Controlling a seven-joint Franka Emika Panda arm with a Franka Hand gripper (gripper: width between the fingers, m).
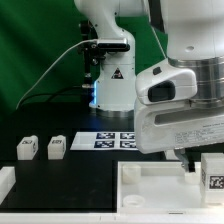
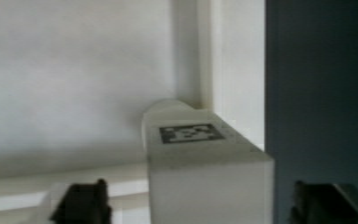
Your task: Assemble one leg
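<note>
A leg (image 2: 197, 150), a chunky white block with square tags on its side faces, stands upright at a corner of the large white tray-like piece (image 2: 69, 90). My gripper (image 2: 202, 205) is open. Its two dark fingers (image 2: 78, 203) stand on either side of the leg, with a gap showing on each side. In the exterior view the leg (image 1: 213, 175) is at the right edge, on the tray-like piece (image 1: 150, 185), just below my gripper (image 1: 196, 158). Two more legs (image 1: 27, 148) (image 1: 56, 147) lie on the black table at the left.
The marker board (image 1: 105, 140) lies flat on the table behind the tray-like piece. Another white part (image 1: 5, 181) sits at the exterior view's far left edge. The arm's base (image 1: 110, 70) stands at the back.
</note>
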